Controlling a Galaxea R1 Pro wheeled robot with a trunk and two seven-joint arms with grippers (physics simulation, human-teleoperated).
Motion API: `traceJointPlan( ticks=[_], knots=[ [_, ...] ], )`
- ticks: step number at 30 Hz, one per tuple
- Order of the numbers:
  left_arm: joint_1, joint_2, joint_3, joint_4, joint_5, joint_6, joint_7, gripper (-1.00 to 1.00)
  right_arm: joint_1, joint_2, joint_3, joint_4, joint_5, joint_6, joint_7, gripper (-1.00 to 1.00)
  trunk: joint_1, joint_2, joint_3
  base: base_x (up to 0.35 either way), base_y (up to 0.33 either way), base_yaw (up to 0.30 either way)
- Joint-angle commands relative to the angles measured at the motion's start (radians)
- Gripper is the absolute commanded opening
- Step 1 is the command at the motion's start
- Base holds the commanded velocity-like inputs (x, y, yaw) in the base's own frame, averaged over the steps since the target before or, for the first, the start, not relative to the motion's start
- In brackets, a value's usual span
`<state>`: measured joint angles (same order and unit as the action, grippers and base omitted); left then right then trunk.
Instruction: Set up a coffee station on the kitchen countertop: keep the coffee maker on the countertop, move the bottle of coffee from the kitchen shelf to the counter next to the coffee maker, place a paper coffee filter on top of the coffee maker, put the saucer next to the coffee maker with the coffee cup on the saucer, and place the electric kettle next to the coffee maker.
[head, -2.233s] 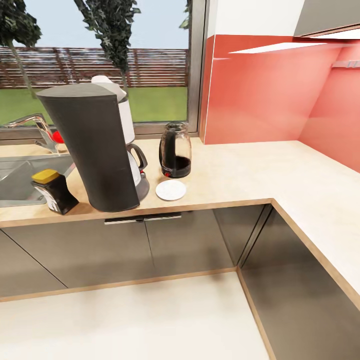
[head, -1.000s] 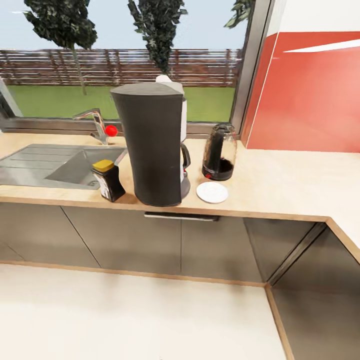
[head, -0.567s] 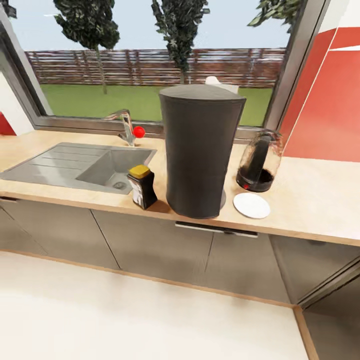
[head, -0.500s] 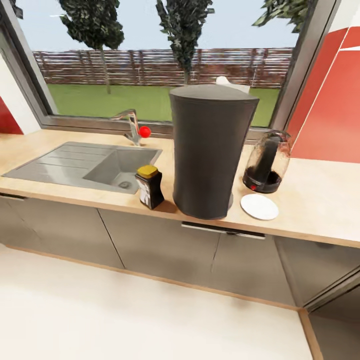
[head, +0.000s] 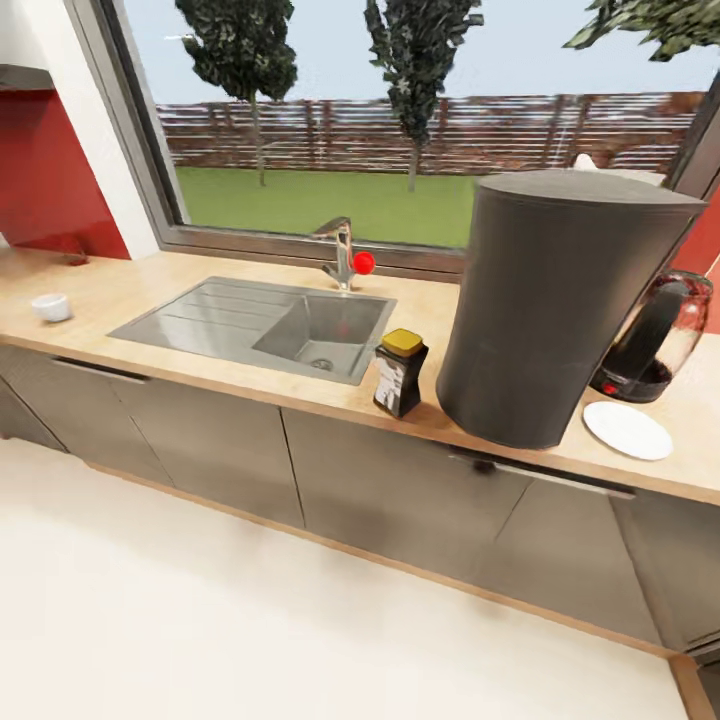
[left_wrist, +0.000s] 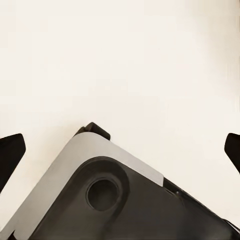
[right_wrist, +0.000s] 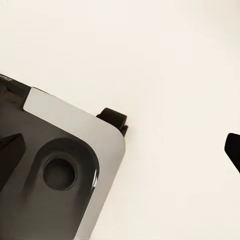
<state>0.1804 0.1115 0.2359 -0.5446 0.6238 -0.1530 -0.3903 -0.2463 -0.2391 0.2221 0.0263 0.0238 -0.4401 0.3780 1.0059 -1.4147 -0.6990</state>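
- A kitchen run is seen from the head view: the pale beige countertop (head: 150, 300) with a steel sink (head: 265, 325) set in it, beneath a wide window onto lawn and fence.
- The coffee maker (head: 555, 310) stands tall at the right, its charcoal back turned to the camera. The bottle of coffee (head: 399, 372) sits just beside it on the sink side.
- The electric kettle (head: 652, 340) stands just beyond the maker on its far side, and the saucer (head: 628, 430) lies bare in front of the kettle. A white tip seen above the maker may be the paper coffee filter (head: 590, 162), though that cannot be told for sure.
- The coffee cup (head: 50, 306) rests far along the counter at the left, well apart from the saucer — it appears to be the one item not yet placed.
- In both wrist views pale floor and part of the robot's base are seen. The left gripper (left_wrist: 120, 150) and the right gripper (right_wrist: 120, 142) are each held with fingers wide apart, nothing between them.
- The step in hand is judged to be the drive toward the cup. It would be done well by stopping square to the counter with the cup within easy reach, and by gripping the cup by its rim or wall.
- Compared with half a second earlier, the view has swung leftward — the maker group now sits at the right edge and the cup has come into sight. The objects themselves have not moved.
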Motion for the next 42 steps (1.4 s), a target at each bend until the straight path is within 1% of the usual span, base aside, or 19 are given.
traceJointPlan(
  ticks=[1,9,27,32,42],
  knots=[
    [0.0,0.0,0.0,0.0,0.009,0.001,-0.006,1.0,-0.002,0.0,0.002,0.003,0.002,-0.006,0.001,1.0,0.0,0.0,-0.001,0.0,0.311,0.148],
    [0.0,0.0,0.0,0.0,0.008,0.001,-0.006,1.0,-0.001,0.001,0.002,0.003,0.002,-0.006,-0.001,1.0,0.0,0.0,-0.001,0.06,0.311,0.249],
    [0.0,0.0,0.0,0.0,0.009,0.001,-0.006,1.0,-0.001,0.006,0.002,0.003,0.002,-0.006,-0.001,1.0,0.0,0.0,-0.001,0.136,0.31,0.268],
    [0.001,0.0,0.0,0.0,0.009,0.001,-0.006,1.0,-0.001,0.005,0.002,0.003,0.002,-0.007,-0.001,1.0,0.0,0.0,0.002,0.168,0.31,0.089],
    [0.0,0.001,0.0,0.0,0.008,0.001,-0.006,1.0,-0.001,0.005,0.002,0.003,0.002,-0.008,-0.001,1.0,0.0,0.0,0.016,0.177,0.309,0.008]
  ],
)
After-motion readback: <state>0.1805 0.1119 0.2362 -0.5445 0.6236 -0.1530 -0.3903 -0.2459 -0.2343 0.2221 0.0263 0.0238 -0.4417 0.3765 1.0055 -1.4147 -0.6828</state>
